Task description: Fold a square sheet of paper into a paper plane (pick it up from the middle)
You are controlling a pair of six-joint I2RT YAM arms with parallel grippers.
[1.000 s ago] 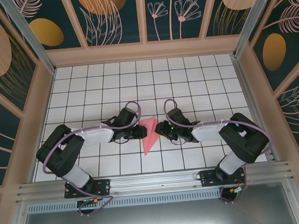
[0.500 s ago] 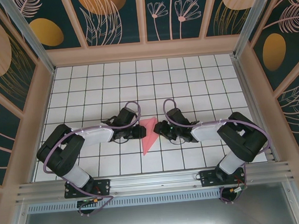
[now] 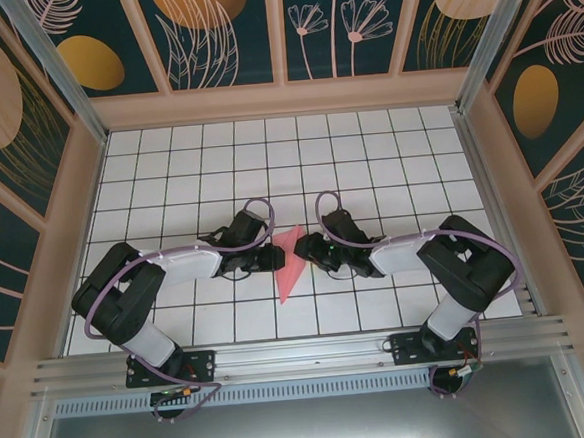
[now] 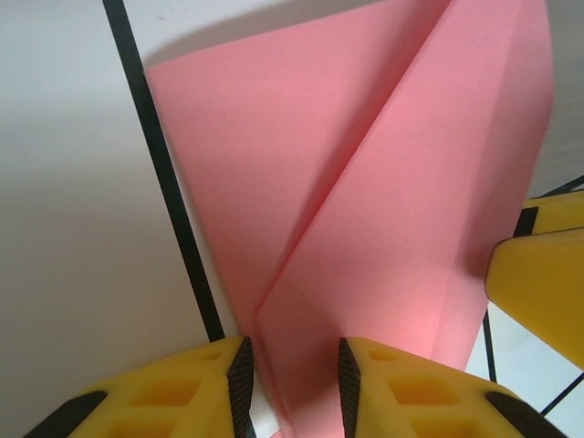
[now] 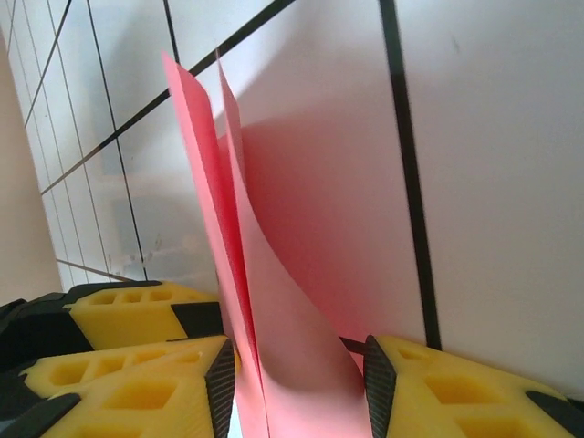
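Finds the paper plane point(image 3: 288, 269) on the tabletop point(image 3: 168, 167), directly between both end effectors. Brackets its near edge with the left end effector point(image 4: 292, 358), narrow, grip impossible to tell. Straddles its upright flaps loosely with the right end effector point(image 5: 297, 358), jaws parted.

The table point(image 3: 168, 167) is white, with thin black lines that make squares all over it. A pink paper plane point(image 3: 290, 264) sits on it, right between the left pincer point(image 3: 273, 258) and the right pincer point(image 3: 307, 250). Its pointy tip lies flat, closer to the table's near edge than both pincers.
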